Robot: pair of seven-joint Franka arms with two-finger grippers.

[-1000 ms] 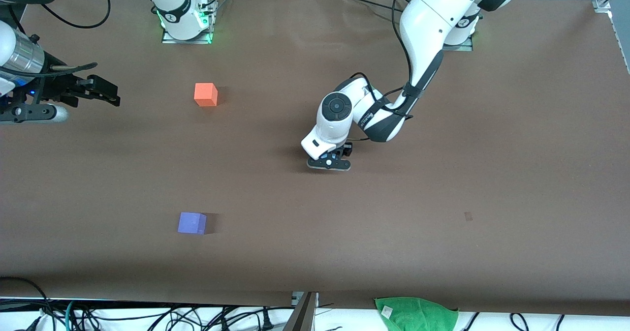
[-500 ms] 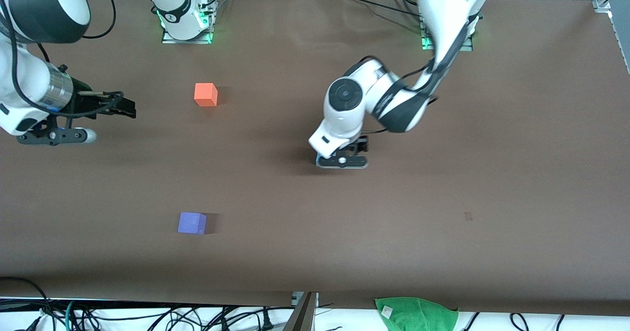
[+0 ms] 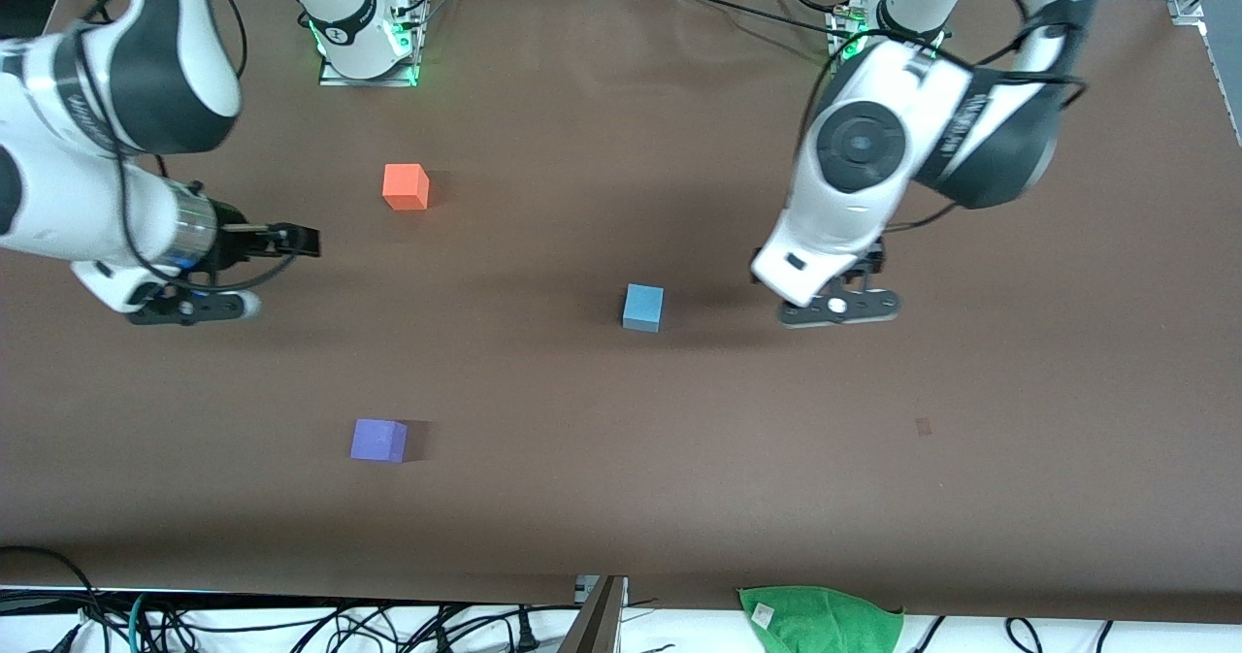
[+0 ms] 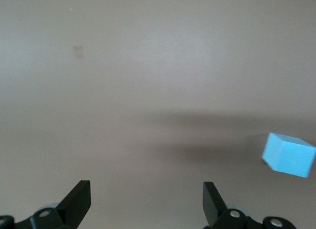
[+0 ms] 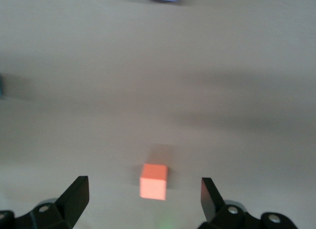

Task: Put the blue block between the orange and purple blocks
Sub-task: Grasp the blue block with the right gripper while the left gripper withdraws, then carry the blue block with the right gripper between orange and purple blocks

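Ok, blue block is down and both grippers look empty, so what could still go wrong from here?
The blue block sits well toward the left arm's end from the line joining the orange block and the purple block, so it probably needs another move.

The right gripper, open, hangs high, well clear of the orange block; a careless low sweep toward the blue block could knock it.

The left gripper, open, is off to one side of the blue block, so regrasping needs realignment.

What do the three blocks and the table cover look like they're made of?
Blue block, orange block and purple block: flat matte faces with no glare and crisp edges, probably foam or painted wood; I can't tell which. Table cover: dull brown sheet with faint creases near the bases, likely paper or thin fabric.
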